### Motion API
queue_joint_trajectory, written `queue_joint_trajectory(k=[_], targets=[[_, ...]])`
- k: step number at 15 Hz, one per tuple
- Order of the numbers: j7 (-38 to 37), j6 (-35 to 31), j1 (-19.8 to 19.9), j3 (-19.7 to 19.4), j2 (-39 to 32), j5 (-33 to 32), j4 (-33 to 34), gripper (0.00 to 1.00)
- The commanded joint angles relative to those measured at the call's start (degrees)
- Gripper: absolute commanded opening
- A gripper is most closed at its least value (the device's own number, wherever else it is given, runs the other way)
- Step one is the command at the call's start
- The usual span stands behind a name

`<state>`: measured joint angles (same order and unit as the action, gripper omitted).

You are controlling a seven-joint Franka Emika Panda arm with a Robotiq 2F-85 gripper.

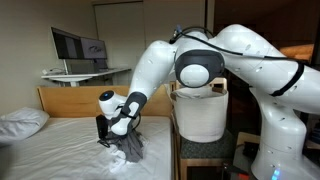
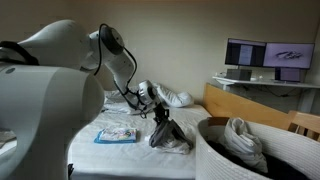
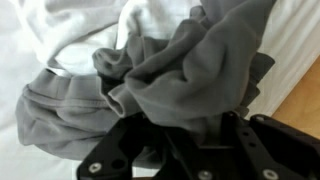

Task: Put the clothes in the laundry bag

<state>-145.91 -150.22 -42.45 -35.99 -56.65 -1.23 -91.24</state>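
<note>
The black two-fingered gripper (image 3: 190,140), at the bottom of the wrist view, is clenched on a bunched dark grey fabric garment (image 3: 185,75), pinching its top so the rest drapes to the white bedsheet (image 1: 60,140). The white cylindrical fabric laundry bag (image 1: 200,115) stands right of centre, past the bed edge, and the room above its rolled rim looks open

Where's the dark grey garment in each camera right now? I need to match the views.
In an exterior view: the dark grey garment sits low, left of centre, over the bed.
In an exterior view: it is at centre.
Wrist view: it fills the middle, bunched above the fingers.
Shared landmark: the laundry bag, right of the garment in both exterior views and absent from the wrist view.
</note>
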Motion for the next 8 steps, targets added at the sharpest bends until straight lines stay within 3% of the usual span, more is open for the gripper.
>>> queue_joint_trajectory(k=[1, 8], targets=[[1.70, 6.23, 6.50, 4.97, 4.66, -3.75, 4.43, 0.10], [1.48, 16.45, 19.23, 14.93, 8.03, -8.29, 16.26, 0.10]])
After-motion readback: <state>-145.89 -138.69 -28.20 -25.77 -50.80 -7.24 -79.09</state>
